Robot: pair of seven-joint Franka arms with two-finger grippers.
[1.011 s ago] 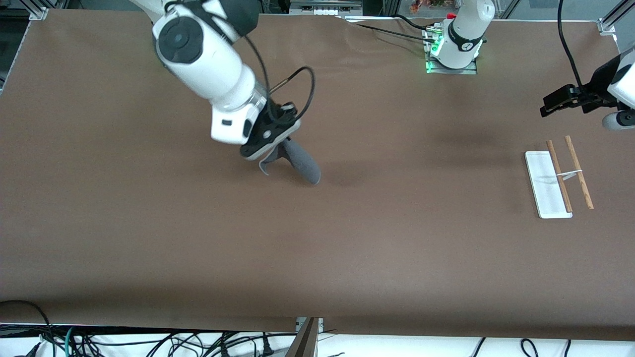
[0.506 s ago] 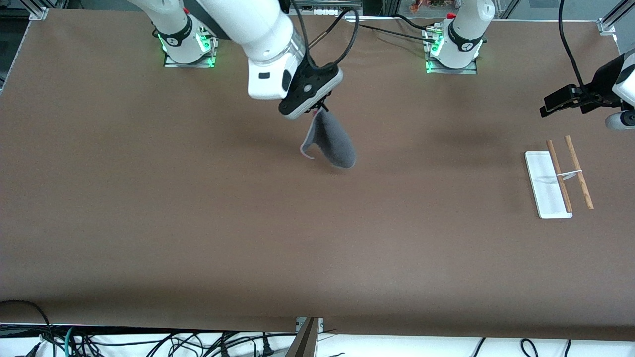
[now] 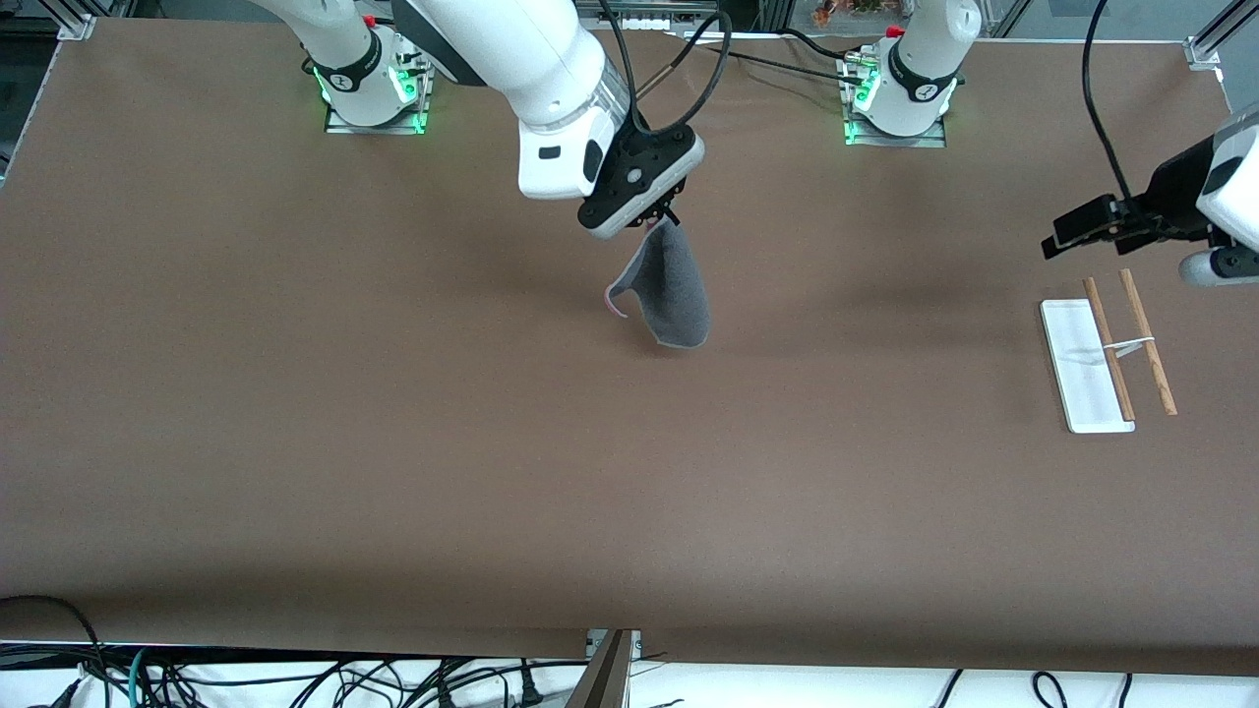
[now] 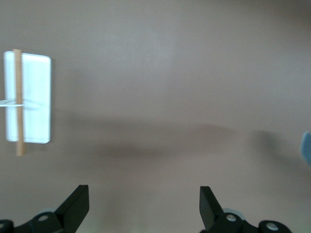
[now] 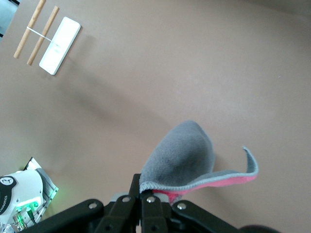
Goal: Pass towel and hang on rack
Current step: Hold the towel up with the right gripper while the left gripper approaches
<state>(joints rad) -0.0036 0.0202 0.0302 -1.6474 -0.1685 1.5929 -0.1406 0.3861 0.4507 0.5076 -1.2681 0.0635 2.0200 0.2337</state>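
Note:
My right gripper is shut on the top edge of the towel and holds it up over the middle of the table. The towel hangs grey side out, with a pale edge and a little pink at its curled corner. In the right wrist view the towel folds over, pink underneath, pinched by my right gripper. The rack lies flat toward the left arm's end: white base, two brown rods, pale crosspiece. My left gripper is open, up over the table by the rack; it shows open in its wrist view.
The rack shows in the left wrist view and the right wrist view. The arm bases stand along the table's edge farthest from the front camera. Cables lie below the table's near edge.
My right gripper has lifted the towel off the table and carried it toward the left arm's end. My left gripper has shifted slightly toward the table's middle.

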